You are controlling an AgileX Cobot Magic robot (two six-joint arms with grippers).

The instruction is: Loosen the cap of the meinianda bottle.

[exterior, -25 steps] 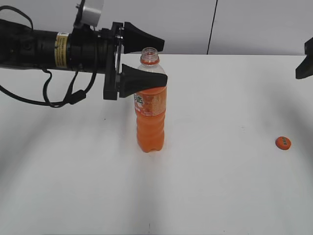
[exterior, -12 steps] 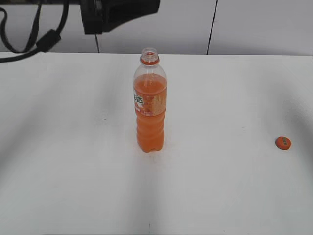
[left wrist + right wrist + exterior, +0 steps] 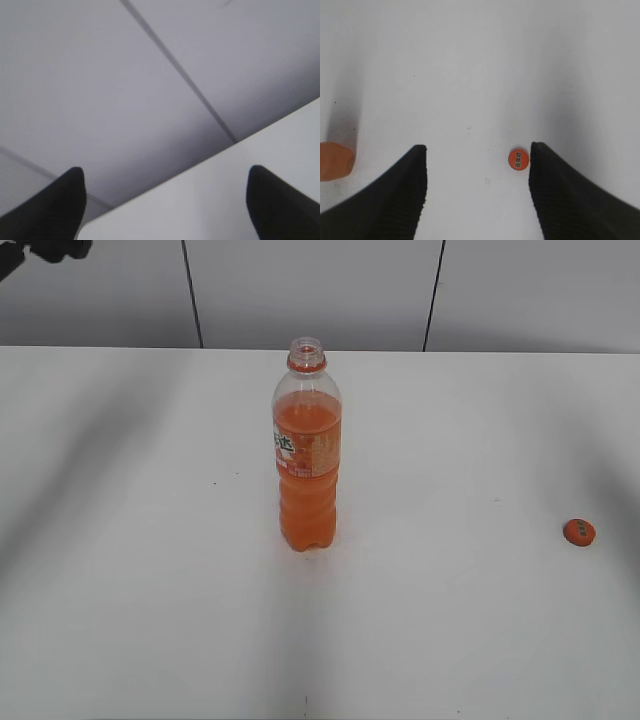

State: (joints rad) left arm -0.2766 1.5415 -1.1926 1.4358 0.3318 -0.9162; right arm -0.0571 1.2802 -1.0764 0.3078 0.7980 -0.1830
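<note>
The tall clear plastic meinianda bottle (image 3: 307,455) of orange liquid stands upright mid-tabletop (image 3: 140,540), its mouth uncapped. The small round orange screw cap (image 3: 579,531) lies flat well to its right. My right hand (image 3: 477,192) hangs spread above the cap, holding nothing. My left hand (image 3: 162,205) gapes empty, facing the wall.

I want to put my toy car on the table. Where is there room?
Almost everywhere. The white table is bare left of the bottle, in front of it, and between it and the little cap. Only those two things take up space; nowhere is crowded.
</note>
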